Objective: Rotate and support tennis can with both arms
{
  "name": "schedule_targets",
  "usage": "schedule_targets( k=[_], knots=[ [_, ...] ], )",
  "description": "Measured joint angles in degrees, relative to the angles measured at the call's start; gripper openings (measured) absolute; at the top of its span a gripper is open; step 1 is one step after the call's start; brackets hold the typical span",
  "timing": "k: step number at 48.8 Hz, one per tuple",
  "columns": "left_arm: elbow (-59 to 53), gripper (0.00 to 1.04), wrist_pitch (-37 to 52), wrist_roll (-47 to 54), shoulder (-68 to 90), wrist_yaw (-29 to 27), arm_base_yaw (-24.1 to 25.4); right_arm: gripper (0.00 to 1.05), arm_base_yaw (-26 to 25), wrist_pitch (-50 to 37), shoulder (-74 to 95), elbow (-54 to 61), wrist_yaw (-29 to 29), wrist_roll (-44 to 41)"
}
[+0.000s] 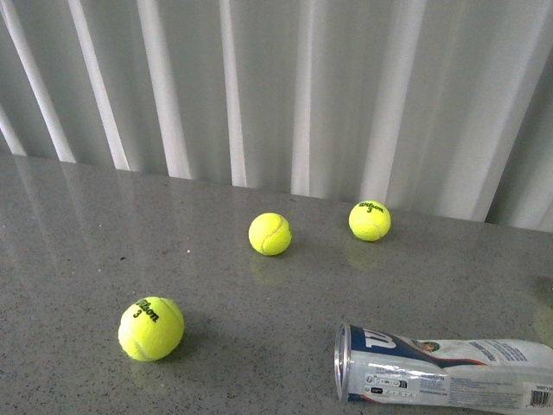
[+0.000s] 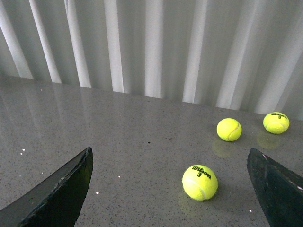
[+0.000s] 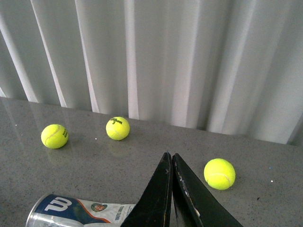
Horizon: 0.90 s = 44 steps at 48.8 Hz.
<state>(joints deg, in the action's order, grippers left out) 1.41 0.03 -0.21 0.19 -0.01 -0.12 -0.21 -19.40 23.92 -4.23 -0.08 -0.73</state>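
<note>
Tennis can: Your tall clear plastic tennis can (image 1: 445,376) with the white, navy and orange label lay on its side on the speckled grey desk (image 1: 69,225). It sat at the near right of the front view, silver rim turned toward the robot's left.
Right claw: Your right claw (image 3: 171,158) had its flat black fingers pressed together, gripping nothing.
Can against right claw: In the right wrist view the can lay just beside the closed fingers, its far end hidden behind them; you could not tell whether they touched.
Left claw: Your left claw (image 2: 169,151) was spread wide and empty above the desk.
Balls: A yellow-green tennis ball marked Wilson 3 (image 1: 151,328) sat well left of the can. A plain-faced ball (image 1: 270,233) and a second printed ball (image 1: 370,220) lay farther back, near the white pleated curtain (image 1: 259,86).
</note>
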Motion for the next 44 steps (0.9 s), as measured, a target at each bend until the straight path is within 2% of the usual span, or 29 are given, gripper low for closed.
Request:
schedule_targets(
  k=[36,41,44],
  knots=[
    [0.0,0.98,0.0,0.0,0.0,0.0,0.0,0.03,0.0,9.11,-13.81,4.0,0.0,0.04],
    [0.0,0.98,0.0,-0.02,0.0,0.0,0.0,0.03,0.02,18.29,-20.92,3.96,-0.09,0.04],
    [0.0,0.98,0.0,0.0,0.0,0.0,0.0,0.03,0.02,19.04,-23.54,3.96,-0.07,0.04]
  ],
)
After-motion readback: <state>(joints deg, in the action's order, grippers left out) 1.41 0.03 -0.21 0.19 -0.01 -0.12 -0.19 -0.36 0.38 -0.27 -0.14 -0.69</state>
